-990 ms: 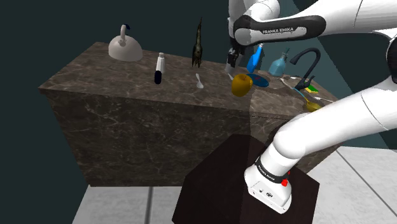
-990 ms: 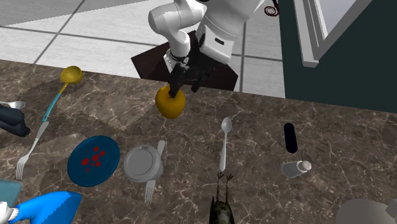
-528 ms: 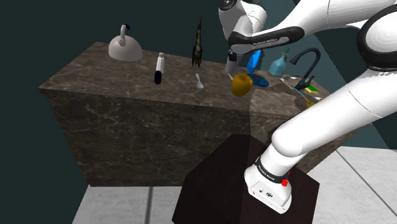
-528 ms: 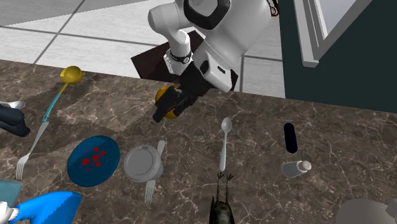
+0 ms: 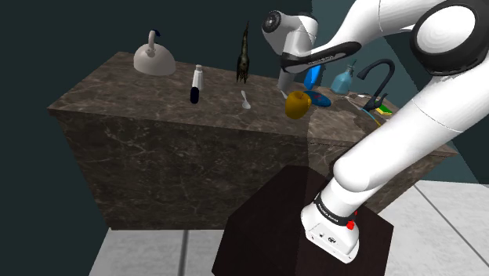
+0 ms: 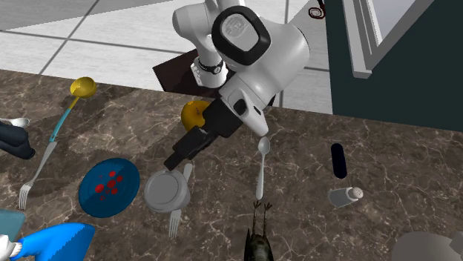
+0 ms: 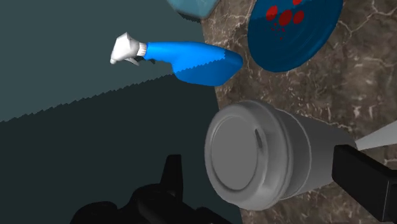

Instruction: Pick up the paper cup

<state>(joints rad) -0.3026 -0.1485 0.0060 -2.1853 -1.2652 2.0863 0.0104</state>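
The all-black two-finger gripper (image 7: 257, 167) has its fingers spread apart, and the grey lidded paper cup (image 7: 245, 153) sits between them. One finger stands off from the cup's side. The other lies against the cup's outline, and I cannot tell whether it touches.

From the second exterior view, the gripper (image 6: 178, 156) hangs low and slanted over the dark veined marble counter (image 6: 371, 222), with its tips just beside the cup (image 6: 167, 190). The cup stands lid up on the counter, with a grey fork (image 6: 174, 220) lying partly under it.

Just past the cup lies a round blue plate with red spots (image 7: 292, 32), and beyond the plate a blue spray bottle with a white nozzle (image 7: 184, 57) stands near the counter's edge.

Behind the gripper, near the counter edge by the stand, sits a round yellow pot (image 6: 193, 113). A silver spoon (image 6: 262, 167) lies on the cup's other side.

In the shoulder view, the black box stand (image 5: 298, 227) is nearest, the yellow pot (image 5: 296, 103) is farther in, and a white kettle with a dark handle (image 5: 154, 56) sits at the far corner.
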